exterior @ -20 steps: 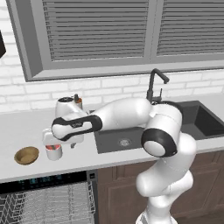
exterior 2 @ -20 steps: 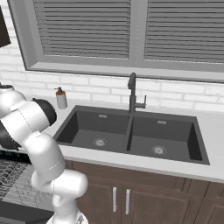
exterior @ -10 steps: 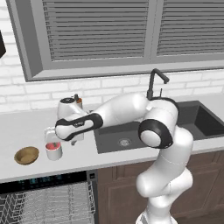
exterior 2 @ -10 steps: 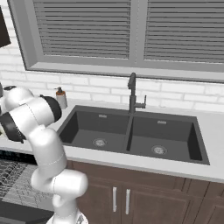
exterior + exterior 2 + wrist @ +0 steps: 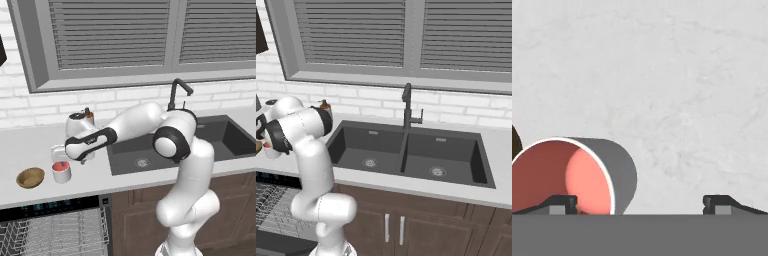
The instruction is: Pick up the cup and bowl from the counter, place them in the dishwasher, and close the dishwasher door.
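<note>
Reaching for the cup [image 5: 61,171] on the table [image 5: 30,150], the wide-open end effector [image 5: 640,202] sits off-centre and likely needs centring before closing.

cup [image 5: 567,175]: smooth matt, red-pink inside | counter [image 5: 677,75]: smooth pale stone-like | bowl [image 5: 30,177]: wood-look

No word, brand, number or sign could be read anywhere. The black control strip of the under-counter dishwasher [image 5: 50,206] carried small blue-green marks, but they were too small and blurred to make out as letters or digits.
</note>
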{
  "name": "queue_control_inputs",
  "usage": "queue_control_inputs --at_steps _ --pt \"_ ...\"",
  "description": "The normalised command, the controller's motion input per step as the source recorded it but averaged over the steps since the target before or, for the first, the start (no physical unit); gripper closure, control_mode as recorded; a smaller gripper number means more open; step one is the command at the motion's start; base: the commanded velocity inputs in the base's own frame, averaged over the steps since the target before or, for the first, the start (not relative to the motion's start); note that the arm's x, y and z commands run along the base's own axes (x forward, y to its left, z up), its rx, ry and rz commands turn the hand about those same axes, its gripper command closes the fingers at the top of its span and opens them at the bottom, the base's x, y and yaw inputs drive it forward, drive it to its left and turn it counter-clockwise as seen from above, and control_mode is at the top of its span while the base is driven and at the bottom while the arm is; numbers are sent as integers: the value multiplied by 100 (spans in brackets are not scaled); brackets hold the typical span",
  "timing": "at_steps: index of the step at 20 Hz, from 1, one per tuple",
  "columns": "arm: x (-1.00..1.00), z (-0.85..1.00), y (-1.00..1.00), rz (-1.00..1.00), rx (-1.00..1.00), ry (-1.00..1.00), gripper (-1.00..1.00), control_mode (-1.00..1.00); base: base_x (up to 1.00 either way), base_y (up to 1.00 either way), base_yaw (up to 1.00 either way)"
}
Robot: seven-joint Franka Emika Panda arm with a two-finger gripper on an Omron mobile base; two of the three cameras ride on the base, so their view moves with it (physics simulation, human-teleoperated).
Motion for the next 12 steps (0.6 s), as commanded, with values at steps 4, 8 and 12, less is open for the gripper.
queue_control_inputs --at_steps 4,8,12 --pt "17 -14 32 0 0 0 -100 -100 0 0 0" --pt "12 -10 35 0 0 0 -100 -100 0 0 0" --pt "12 -19 25 0 0 0 -100 -100 0 0 0"
